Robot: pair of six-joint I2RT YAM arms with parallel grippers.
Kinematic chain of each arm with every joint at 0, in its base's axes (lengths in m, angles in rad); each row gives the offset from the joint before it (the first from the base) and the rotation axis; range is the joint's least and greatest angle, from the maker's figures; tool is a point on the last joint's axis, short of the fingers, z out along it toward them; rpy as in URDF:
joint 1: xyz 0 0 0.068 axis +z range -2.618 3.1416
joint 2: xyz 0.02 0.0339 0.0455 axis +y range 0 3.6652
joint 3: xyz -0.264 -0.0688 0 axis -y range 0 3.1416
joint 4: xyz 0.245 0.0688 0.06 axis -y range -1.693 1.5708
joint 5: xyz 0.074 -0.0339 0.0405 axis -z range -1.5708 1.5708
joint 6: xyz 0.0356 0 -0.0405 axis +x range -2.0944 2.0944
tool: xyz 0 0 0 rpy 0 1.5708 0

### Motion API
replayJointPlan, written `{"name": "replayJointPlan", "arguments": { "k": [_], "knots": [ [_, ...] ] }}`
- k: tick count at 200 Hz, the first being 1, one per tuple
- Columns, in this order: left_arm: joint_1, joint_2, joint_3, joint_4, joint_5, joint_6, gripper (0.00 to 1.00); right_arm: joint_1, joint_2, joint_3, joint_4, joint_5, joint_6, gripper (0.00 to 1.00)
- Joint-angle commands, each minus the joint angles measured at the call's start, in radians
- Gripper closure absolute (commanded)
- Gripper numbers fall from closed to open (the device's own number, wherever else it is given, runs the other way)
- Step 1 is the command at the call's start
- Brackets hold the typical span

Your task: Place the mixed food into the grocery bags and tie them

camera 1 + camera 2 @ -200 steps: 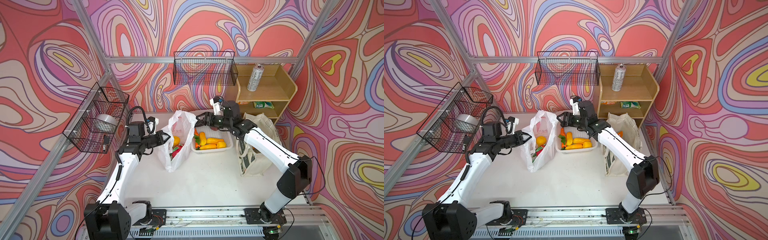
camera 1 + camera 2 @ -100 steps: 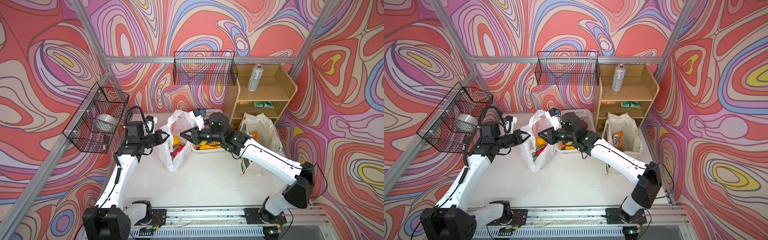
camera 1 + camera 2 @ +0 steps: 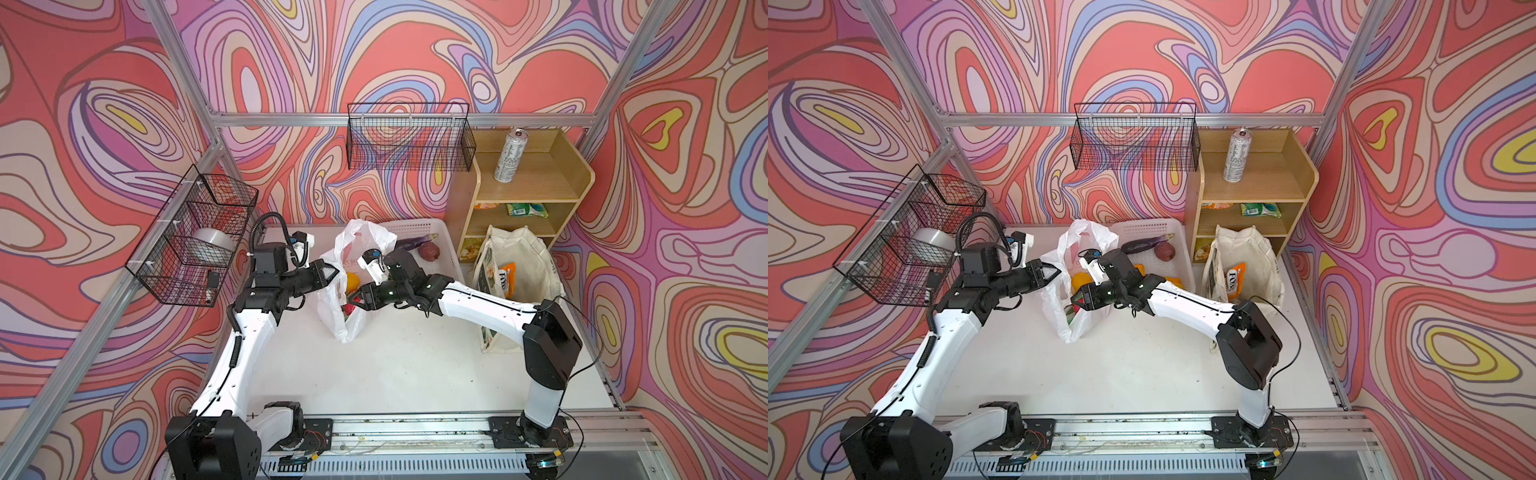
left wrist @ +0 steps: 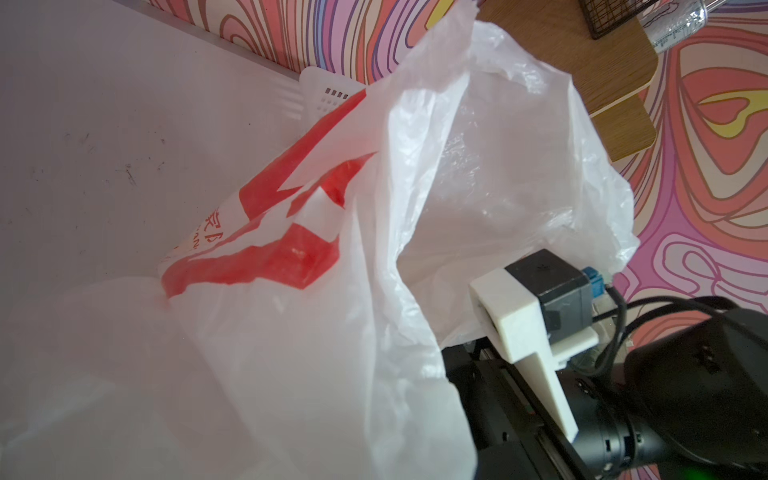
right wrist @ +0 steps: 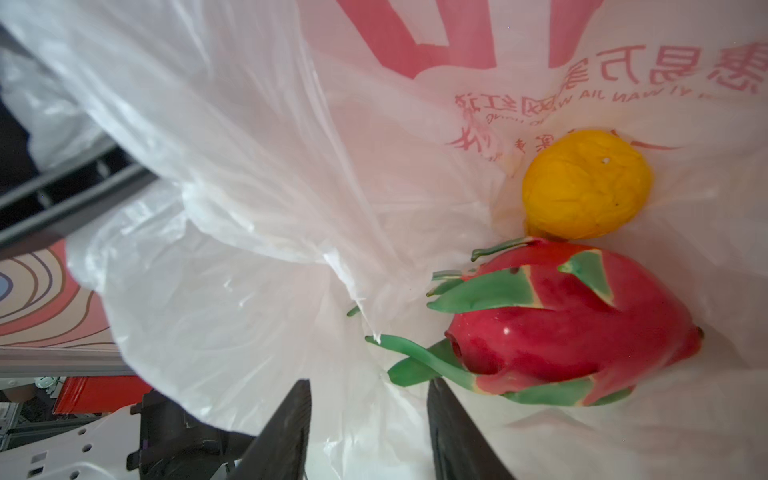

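The white plastic grocery bag (image 3: pixel 376 241) with red letters stands open mid-table. My left gripper (image 3: pixel 332 272) is shut on its left rim; in the left wrist view the bag film (image 4: pixel 291 353) hides the jaws. My right gripper (image 5: pixel 370 399) sits at the bag's mouth, also seen in a top view (image 3: pixel 1077 299), open with nothing between its fingers (image 5: pixel 291 424). Inside the bag lie a pink dragon fruit (image 5: pixel 573 324) and a round orange fruit. The cream canvas tote (image 3: pixel 536 257) stands at the right with an orange snack packet (image 3: pixel 505 278) inside.
A white lattice basket (image 3: pixel 419 228) behind the bag holds a purple eggplant (image 3: pixel 411 243) and a dark red fruit (image 3: pixel 428 250). The wooden shelf (image 3: pixel 536 183) at the back right carries a silver can (image 3: pixel 510 156) and a green packet (image 3: pixel 525 209). Black wire baskets (image 3: pixel 195 241) hang on the walls.
My right gripper swung from above the white basket across to the plastic bag's mouth, and its jaws now stand apart. The left arm kept its hold on the bag's rim.
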State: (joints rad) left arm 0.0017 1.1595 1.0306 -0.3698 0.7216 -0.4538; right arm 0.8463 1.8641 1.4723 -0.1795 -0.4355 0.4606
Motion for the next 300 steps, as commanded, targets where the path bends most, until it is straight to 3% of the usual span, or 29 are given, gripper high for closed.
{"name": "replayJointPlan", "arguments": {
  "k": [1, 72, 80, 102, 152, 187, 227, 239, 262, 300],
  "knots": [
    [0.007, -0.011, 0.006, 0.007, 0.008, -0.004, 1.00, 0.009, 0.039, 0.051, 0.037, -0.012, -0.007, 0.50],
    [0.007, -0.010, 0.000, 0.016, 0.017, -0.018, 1.00, 0.013, 0.173, 0.141, 0.086, -0.017, 0.030, 0.51],
    [0.007, -0.011, -0.005, 0.024, 0.019, -0.024, 1.00, 0.013, 0.187, 0.154, 0.087, -0.015, 0.030, 0.56],
    [0.007, -0.009, -0.013, 0.036, 0.019, -0.035, 1.00, 0.011, 0.171, 0.158, 0.086, 0.007, 0.024, 0.99],
    [0.029, 0.007, 0.019, 0.018, -0.017, -0.012, 1.00, -0.011, -0.030, 0.134, -0.008, 0.145, -0.055, 1.00],
    [0.047, 0.005, 0.087, -0.063, -0.079, 0.058, 0.41, -0.030, -0.087, 0.293, -0.187, 0.184, -0.120, 1.00],
    [0.054, -0.068, 0.091, -0.131, -0.176, 0.152, 0.15, -0.031, -0.059, 0.525, -0.339, 0.155, -0.179, 1.00],
    [0.055, -0.102, 0.077, -0.136, -0.202, 0.179, 0.01, -0.030, -0.041, 0.580, -0.363, 0.137, -0.184, 1.00],
    [0.054, -0.186, 0.044, -0.105, -0.212, 0.210, 0.00, -0.030, -0.008, 0.660, -0.403, 0.123, -0.191, 1.00],
    [0.052, -0.278, 0.044, 0.011, -0.081, 0.222, 0.00, -0.031, 0.034, 0.724, -0.440, 0.123, -0.200, 1.00]
  ]
}}
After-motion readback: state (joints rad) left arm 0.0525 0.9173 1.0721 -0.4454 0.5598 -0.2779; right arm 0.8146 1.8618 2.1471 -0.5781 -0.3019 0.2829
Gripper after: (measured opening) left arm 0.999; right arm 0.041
